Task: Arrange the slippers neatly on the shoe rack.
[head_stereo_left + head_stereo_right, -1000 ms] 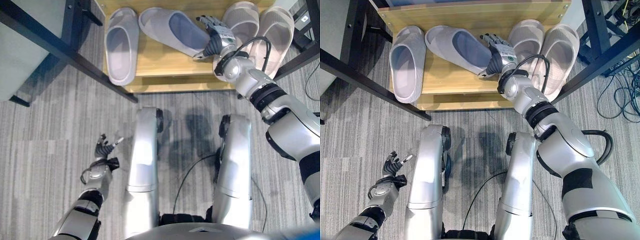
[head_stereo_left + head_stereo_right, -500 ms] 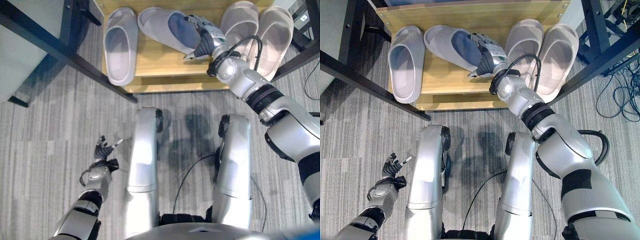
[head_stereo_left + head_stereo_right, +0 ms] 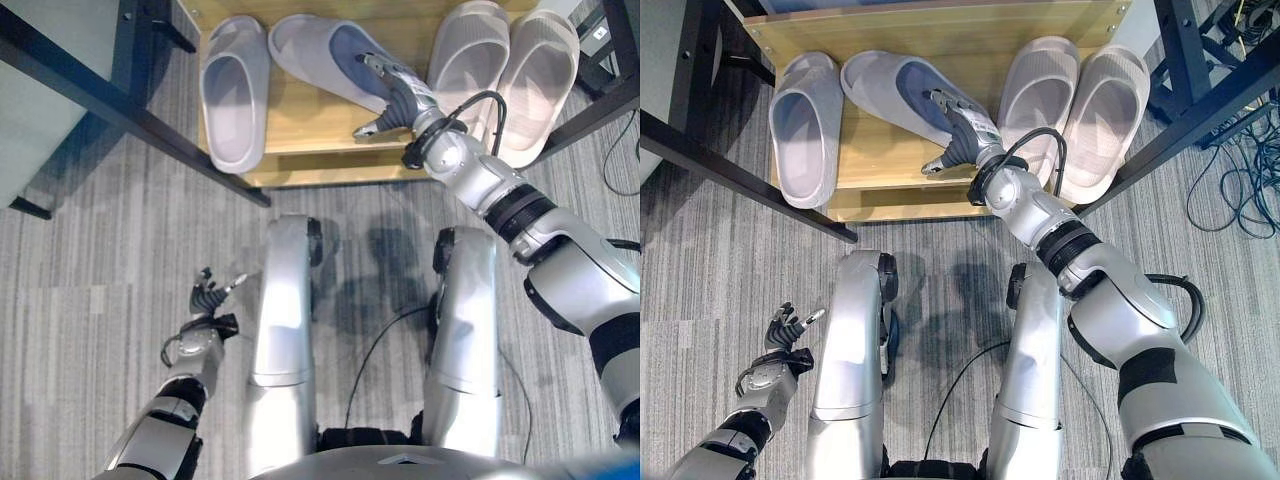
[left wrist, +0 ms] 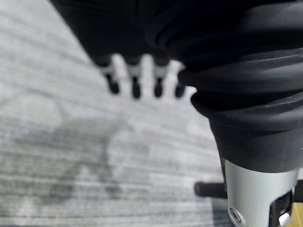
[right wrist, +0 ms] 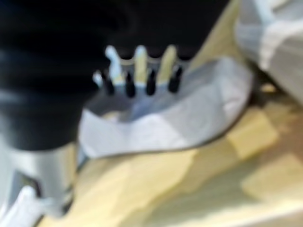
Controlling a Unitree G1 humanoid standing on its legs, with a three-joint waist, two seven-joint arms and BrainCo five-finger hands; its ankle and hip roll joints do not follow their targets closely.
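Two grey slippers lie on the wooden shoe rack (image 3: 300,150). One grey slipper (image 3: 235,90) lies straight at the left; the other grey slipper (image 3: 315,50) lies slanted across the middle. A beige pair (image 3: 465,55) (image 3: 540,65) rests side by side at the right. My right hand (image 3: 397,98) lies on the heel end of the slanted slipper (image 5: 189,109), fingers straight over its opening and thumb spread toward the rack's front edge. My left hand (image 3: 210,300) hangs low over the carpet at the lower left, fingers relaxed and holding nothing.
A black table frame (image 3: 130,110) crosses in front of the rack's left end, and another black frame (image 3: 600,100) stands at its right. Loose cables (image 3: 1240,170) lie on the grey carpet at the far right.
My right hand has slid left from beside the inner beige slipper onto the heel of the slanted grey slipper. The left hand has stayed put.
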